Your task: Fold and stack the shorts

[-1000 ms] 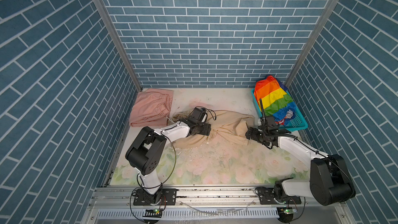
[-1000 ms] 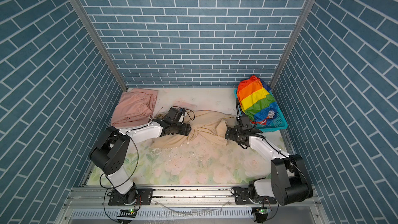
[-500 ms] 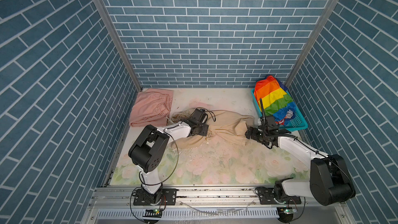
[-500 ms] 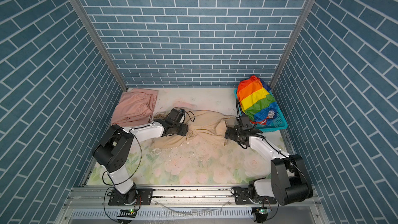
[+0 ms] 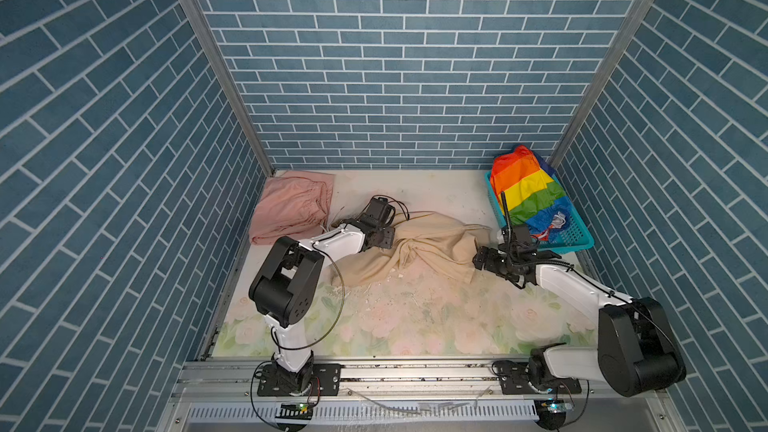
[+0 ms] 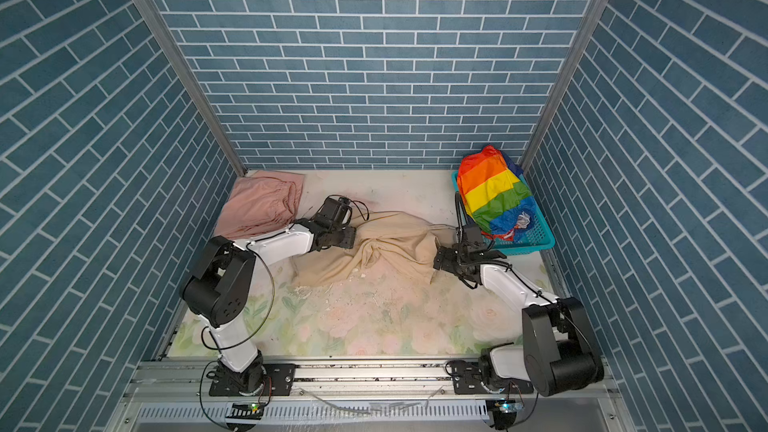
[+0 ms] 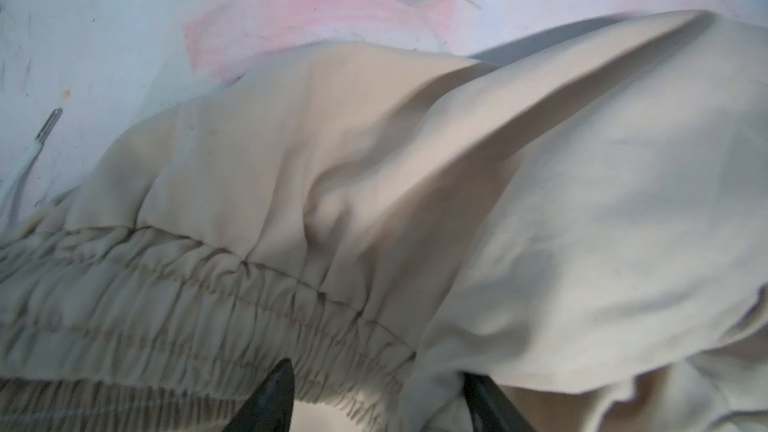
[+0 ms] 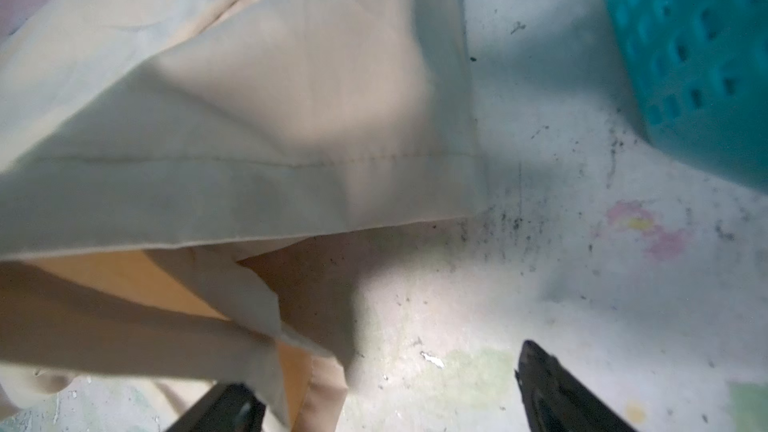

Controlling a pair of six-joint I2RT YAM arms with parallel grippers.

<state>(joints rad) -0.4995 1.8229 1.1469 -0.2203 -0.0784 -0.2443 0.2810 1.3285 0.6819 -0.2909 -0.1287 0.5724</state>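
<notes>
Left hand (image 5: 385, 238) straddles the elastic waistband (image 7: 208, 284) of crumpled beige cloth shorts (image 5: 432, 243) lying mid-way across the table (image 5: 415, 326); clenched or not, I cannot tell. Right hand (image 5: 481, 261) gapes, released, just right of them.

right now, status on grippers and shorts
Left gripper astride beige shorts' waistband, grip unclear. Right gripper open at leg hem. Shorts crumpled. Teal basket close by.

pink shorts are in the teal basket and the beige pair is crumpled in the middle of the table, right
No: the rainbow shorts are in the teal basket, as both top views show; the pink shorts lie on the table. The beige pair is crumpled in the middle.
</notes>
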